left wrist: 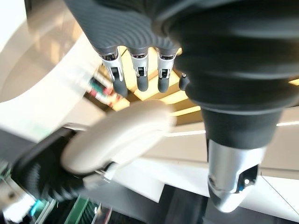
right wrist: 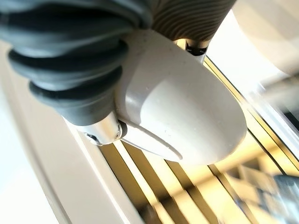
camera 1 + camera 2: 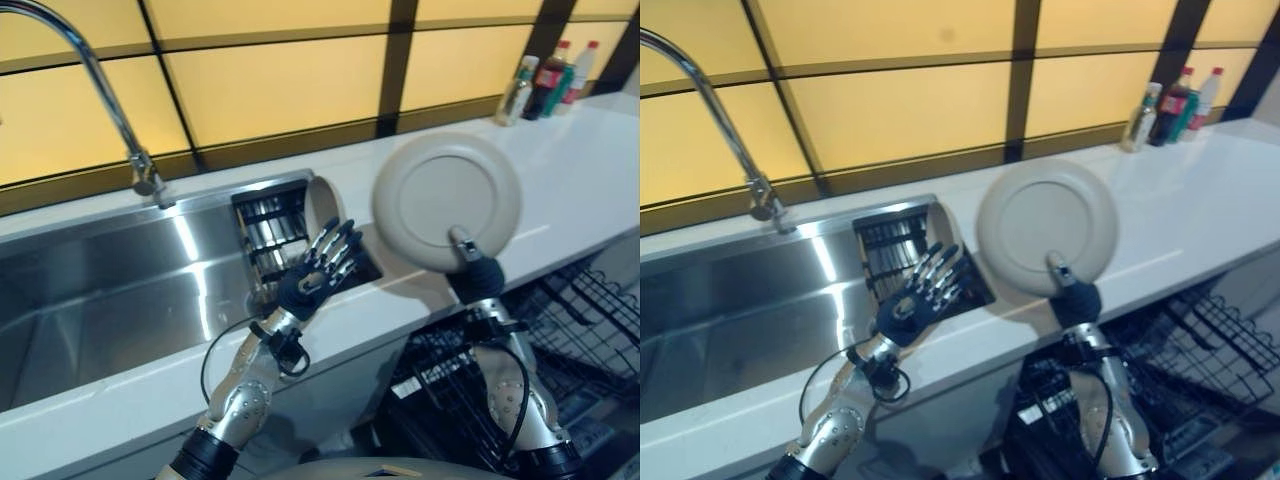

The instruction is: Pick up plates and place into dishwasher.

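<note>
A round beige plate (image 3: 447, 199) stands upright in the air over the white counter, its underside toward me. My right hand (image 3: 474, 268) is shut on the plate's lower rim, thumb across the face. The same plate (image 2: 187, 107) shows up close in the right wrist view, and edge-on as the plate (image 1: 117, 137) in the left wrist view. My left hand (image 3: 315, 270) hovers open with fingers spread, over the sink's right end beside a dark rack (image 3: 268, 225). The black wire dishwasher rack (image 3: 560, 330) sits pulled out below the counter at the right.
A steel sink (image 3: 100, 300) with a tall curved tap (image 3: 90, 70) lies at the left. Several bottles (image 3: 548, 80) stand at the counter's far right against the yellow tiled wall. The white counter (image 3: 590, 170) runs to the right.
</note>
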